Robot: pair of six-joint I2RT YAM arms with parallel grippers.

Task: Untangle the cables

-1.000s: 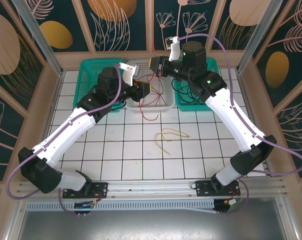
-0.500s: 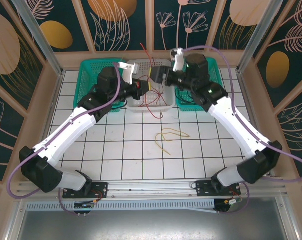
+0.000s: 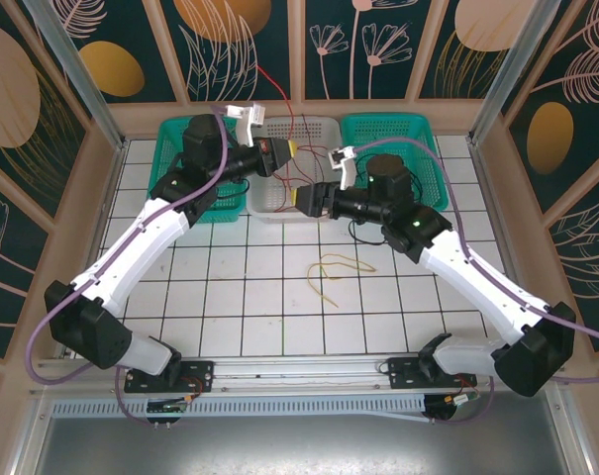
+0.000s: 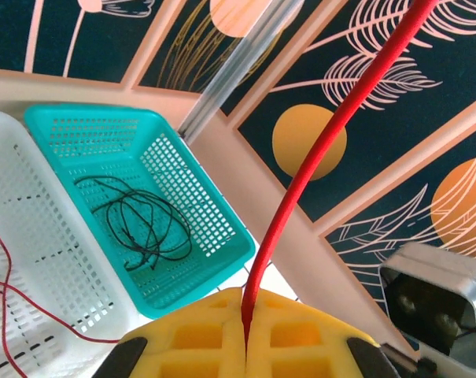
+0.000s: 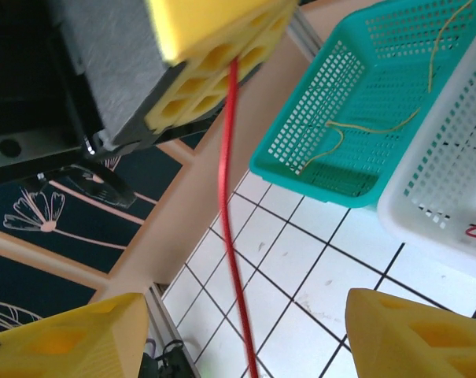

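Two left fingers [image 4: 198, 340] pinching red cable [image 4: 324, 142], top cut off, right fingers [image 5: 403, 339] spread.

White basket [image 3: 269, 205] sits at the far edge of the tiled table [image 3: 259, 297]. Teal basket [image 3: 173, 139] just left of it, another teal basket [image 3: 398, 134] just right, leaf-patterned wall panels [image 3: 101, 59] right behind.

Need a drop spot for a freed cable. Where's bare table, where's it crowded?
Free: table tiles between the pale yellow cable and the arm bases. Crowded: around the white basket, where the left hand pinches the red cable and the open right hand straddles it.
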